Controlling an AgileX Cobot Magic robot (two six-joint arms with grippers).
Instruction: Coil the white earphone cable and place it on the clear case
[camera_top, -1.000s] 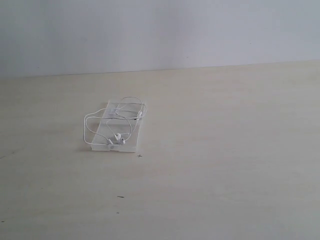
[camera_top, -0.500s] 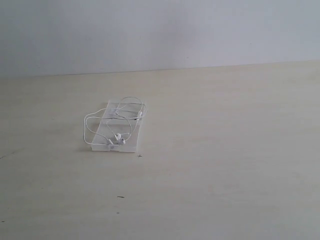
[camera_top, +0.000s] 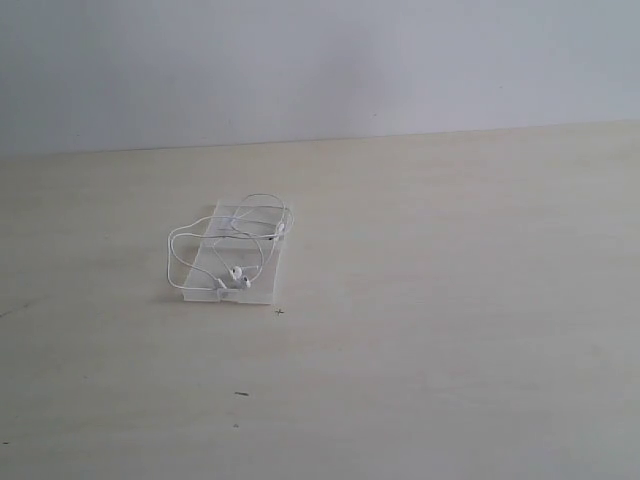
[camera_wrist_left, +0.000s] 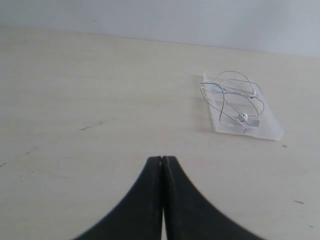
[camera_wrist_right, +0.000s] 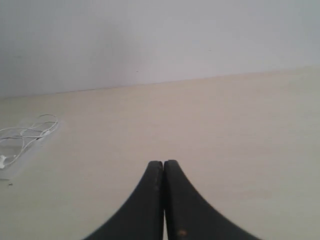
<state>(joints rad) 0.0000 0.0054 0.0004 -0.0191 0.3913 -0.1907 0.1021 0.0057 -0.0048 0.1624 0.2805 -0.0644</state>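
Hard to read: the clear case (camera_top: 258, 291) is faint against the pale desk (camera_top: 450, 300). The plug and inline remote cannot be picked out. The right wrist view cuts both items off at its border. Neither arm shows in the exterior view.

Item: white earphone cable (camera_top: 232, 250), in loose overlapping loops on the case, one loop spilling off a long side onto the desk. Earbuds (camera_top: 236, 272) lie near the case's nearer end.

Location: nearer the desk's far edge.

Left tool (camera_wrist_left: 162, 161): jaws pressed together, empty.

Right tool (camera_wrist_right: 163, 164): same.
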